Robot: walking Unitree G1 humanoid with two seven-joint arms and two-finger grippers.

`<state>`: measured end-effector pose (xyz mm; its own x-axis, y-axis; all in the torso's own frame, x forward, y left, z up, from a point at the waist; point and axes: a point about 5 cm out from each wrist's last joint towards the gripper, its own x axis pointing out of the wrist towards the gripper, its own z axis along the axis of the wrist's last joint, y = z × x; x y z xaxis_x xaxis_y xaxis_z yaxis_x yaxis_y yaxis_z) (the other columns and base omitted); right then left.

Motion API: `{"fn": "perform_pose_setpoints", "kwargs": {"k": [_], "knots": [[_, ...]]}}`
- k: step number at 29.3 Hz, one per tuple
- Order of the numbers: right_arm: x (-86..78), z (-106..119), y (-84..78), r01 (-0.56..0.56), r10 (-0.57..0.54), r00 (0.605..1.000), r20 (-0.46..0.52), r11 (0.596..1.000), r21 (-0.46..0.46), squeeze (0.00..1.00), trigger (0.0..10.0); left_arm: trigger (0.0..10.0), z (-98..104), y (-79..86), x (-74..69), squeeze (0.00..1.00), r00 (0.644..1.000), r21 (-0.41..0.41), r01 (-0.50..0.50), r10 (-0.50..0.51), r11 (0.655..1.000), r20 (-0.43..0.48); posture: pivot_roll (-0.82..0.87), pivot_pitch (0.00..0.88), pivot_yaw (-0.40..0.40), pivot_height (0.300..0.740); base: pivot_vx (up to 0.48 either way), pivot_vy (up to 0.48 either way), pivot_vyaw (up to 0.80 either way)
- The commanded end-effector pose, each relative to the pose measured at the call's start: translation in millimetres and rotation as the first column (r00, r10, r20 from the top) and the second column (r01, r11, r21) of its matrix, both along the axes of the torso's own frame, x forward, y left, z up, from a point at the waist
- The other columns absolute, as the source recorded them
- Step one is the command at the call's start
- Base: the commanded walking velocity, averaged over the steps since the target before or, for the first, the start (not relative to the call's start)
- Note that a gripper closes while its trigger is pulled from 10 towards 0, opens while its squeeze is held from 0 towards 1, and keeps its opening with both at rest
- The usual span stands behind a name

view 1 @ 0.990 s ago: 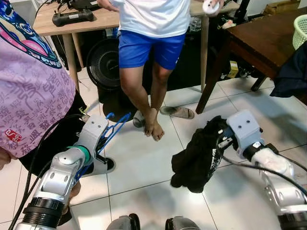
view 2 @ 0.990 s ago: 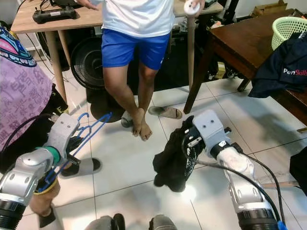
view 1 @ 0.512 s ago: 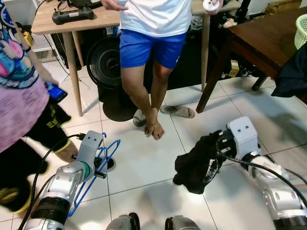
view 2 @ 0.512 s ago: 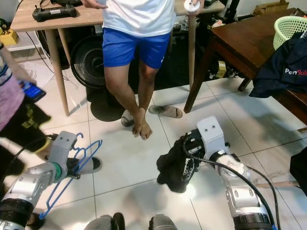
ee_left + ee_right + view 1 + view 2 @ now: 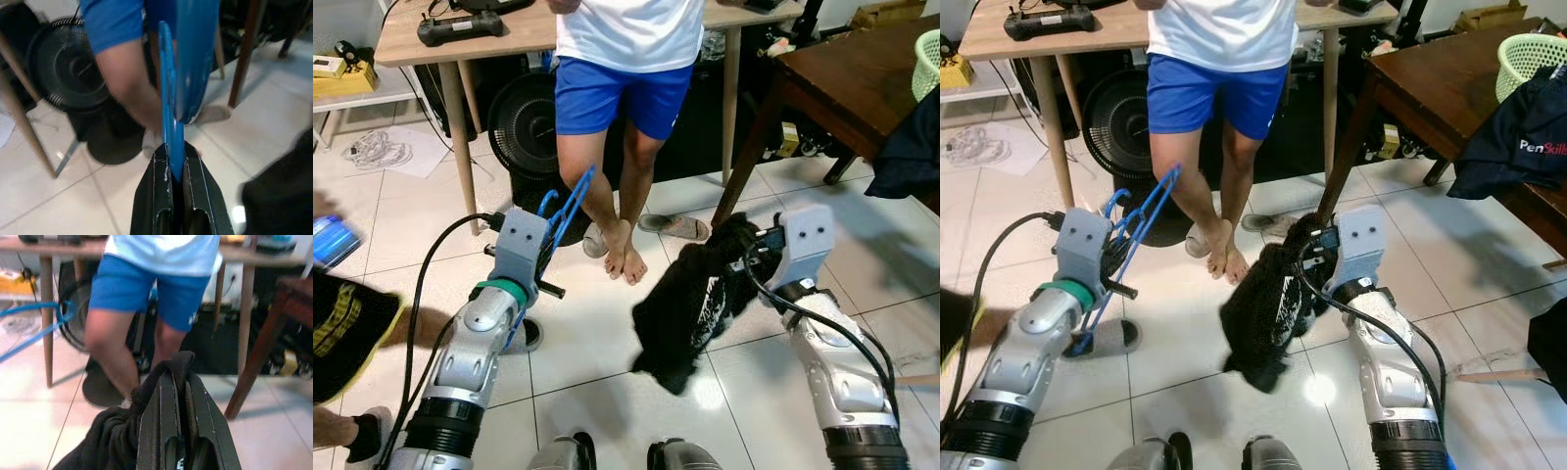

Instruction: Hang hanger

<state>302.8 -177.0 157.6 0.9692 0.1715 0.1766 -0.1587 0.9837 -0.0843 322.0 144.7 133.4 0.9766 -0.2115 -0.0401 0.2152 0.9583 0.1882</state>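
Now left hand (image 5: 176, 169) pinching blue hanger (image 5: 563, 211), right hand (image 5: 180, 382) gripping black garment (image 5: 680, 308)

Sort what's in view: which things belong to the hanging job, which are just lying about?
Job: blue hanger in left gripper; black garment in right gripper.
Lying about: fan, slippers, green basket, dark jacket, cables.
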Motion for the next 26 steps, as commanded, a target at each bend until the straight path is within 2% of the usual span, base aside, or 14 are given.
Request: {"fn": "perform_pose_setpoints", "kwargs": {"k": [1,7,15,21,26], "knots": [[-2.3,11,0.3,0.016,-0.015,0.997,0.075,1.000,-0.003,0.00,10.0,10.0,6,-4.3,-1.6,0.00,0.999,0.009,0.013,-0.013,1.000,0.036,-0.10,0.072,0.082,0.740,0.000,0.000,0.00],[-7.7,5,4.1,0.002,-0.001,0.998,0.060,1.000,-0.003,0.00,10.0,10.0,9,-9.9,-6.6,0.00,0.997,0.001,0.052,-0.052,0.999,0.058,-0.10,0.062,0.090,0.740,0.000,0.000,0.00],[-5.3,0,7.5,0.017,-0.017,0.998,0.056,1.000,0.013,0.00,10.0,10.0,7,-15.1,-7.5,0.00,0.996,-0.012,0.059,-0.058,0.998,0.064,-0.10,0.051,0.094,0.740,0.000,0.000,0.00],[-5.3,1,10.3,0.003,-0.006,0.998,0.058,0.998,0.065,0.00,10.0,10.0,7,-16.5,-6.7,0.00,0.997,-0.030,0.057,-0.056,0.998,0.058,-0.10,0.046,0.089,0.740,0.000,0.000,0.00],[-5.5,0,10.0,0.000,-0.003,0.998,0.058,0.998,0.061,0.00,10.0,10.0,8,-16.9,-6.9,0.00,0.997,-0.030,0.057,-0.055,0.998,0.059,-0.10,0.045,0.089,0.740,0.000,0.000,0.00]]}}
